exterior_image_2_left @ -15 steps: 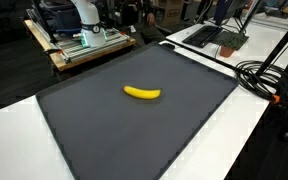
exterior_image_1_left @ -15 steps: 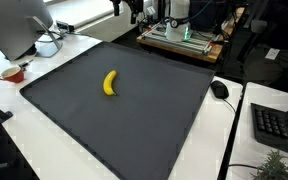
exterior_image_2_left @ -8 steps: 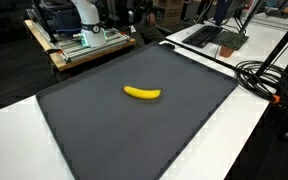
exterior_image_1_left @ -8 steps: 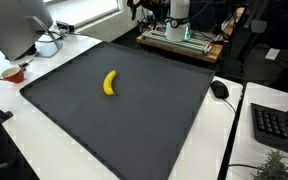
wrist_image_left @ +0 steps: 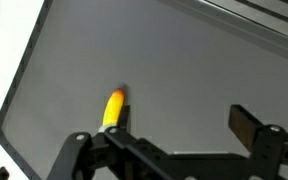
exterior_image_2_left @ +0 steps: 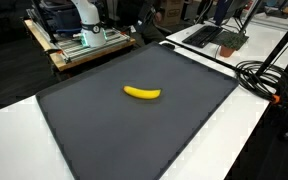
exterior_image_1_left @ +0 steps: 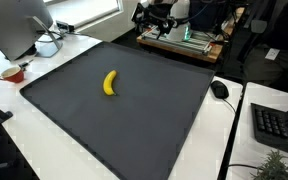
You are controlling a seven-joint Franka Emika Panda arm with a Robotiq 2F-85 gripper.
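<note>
Compared with a second earlier, the pincer is seen shifted further along the far edge of the dark mat. The banana is left unmoved near the mat's middle, well apart from the pincer. In the wrist view the pincer is shown with its fingers spread wide and nothing between them, the banana being hidden at its lower end behind the pincer's frame. In the exterior view the pincer is small, dark and possibly cut off by the top edge.
</note>
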